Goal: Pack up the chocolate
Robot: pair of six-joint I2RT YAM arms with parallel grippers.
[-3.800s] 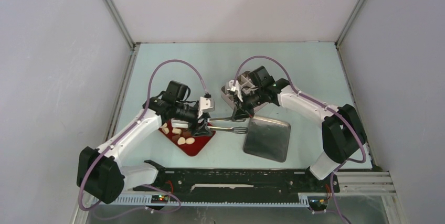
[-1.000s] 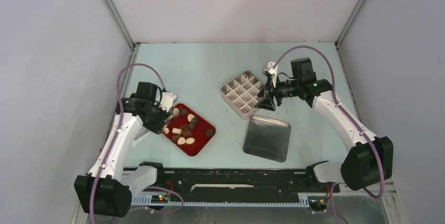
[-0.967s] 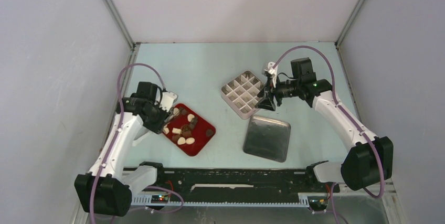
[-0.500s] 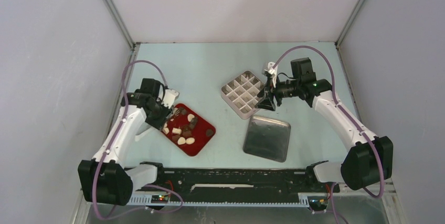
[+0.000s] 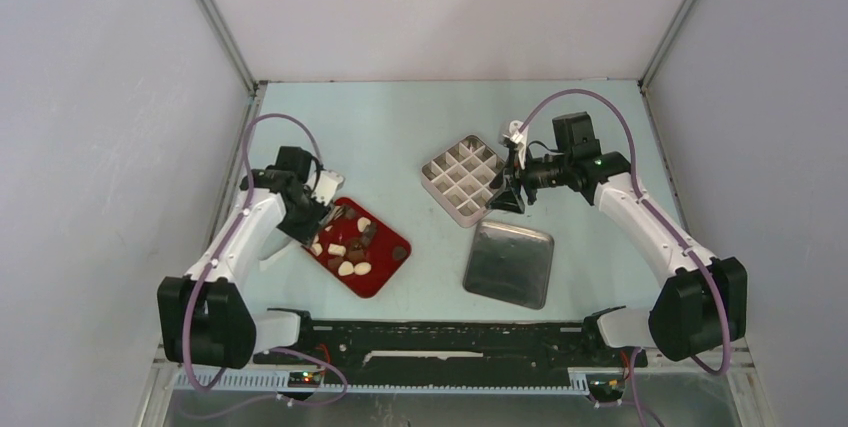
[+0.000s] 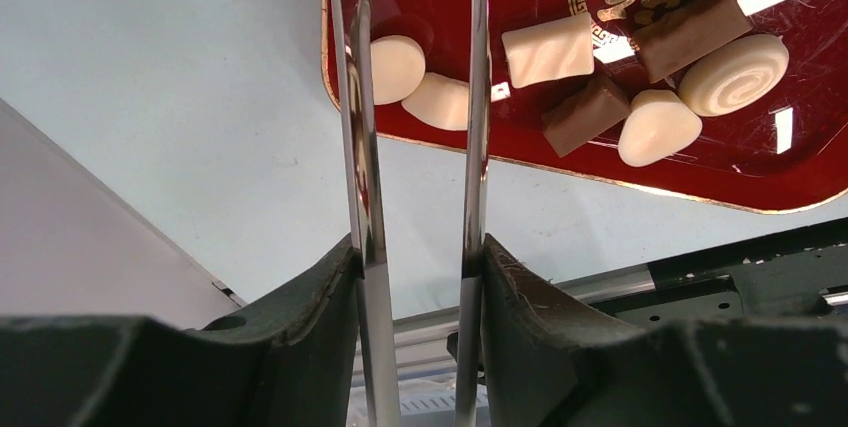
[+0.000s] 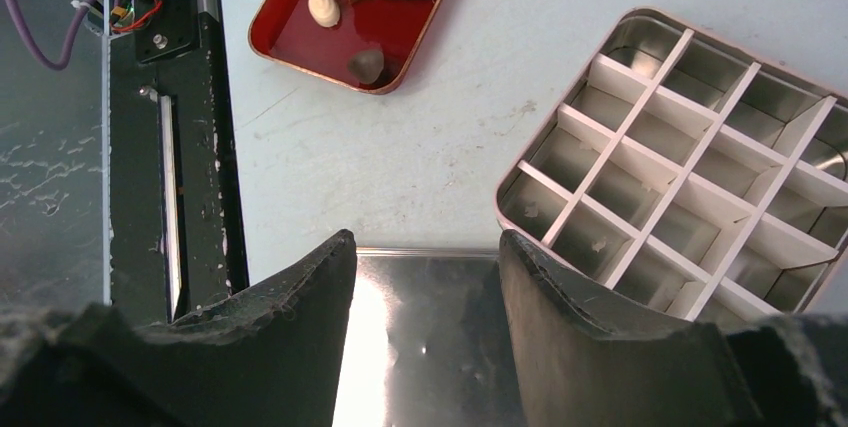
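Note:
The chocolate (image 5: 346,243), cream-white ovals and dark brown lumps, lies on the red tray (image 5: 386,273). My left gripper (image 5: 322,211) is at the tray's left end, shut on the metal tongs (image 6: 362,147). The left wrist view shows its fingers (image 6: 330,297) pressing both tong arms. The arms stand apart, reaching over white chocolate (image 6: 396,67) on the red tray (image 6: 740,172). My right gripper (image 5: 505,197) hangs open and empty beside the divided box (image 5: 462,179). The right wrist view shows this gripper (image 7: 425,244) over the metal lid (image 7: 430,347).
The divided box (image 7: 680,172) has several empty compartments and sits at mid-table. The metal lid (image 5: 510,264) lies flat in front of it. The black base rail (image 5: 450,339) runs along the near edge, and grey walls enclose the table on three sides.
Seconds ago both grippers met at mid-table around the tongs. Since then the left has carried them to the tray's left end, edging slightly back to the right in the last second. The right arm has risen and moved away, its gripper opening.

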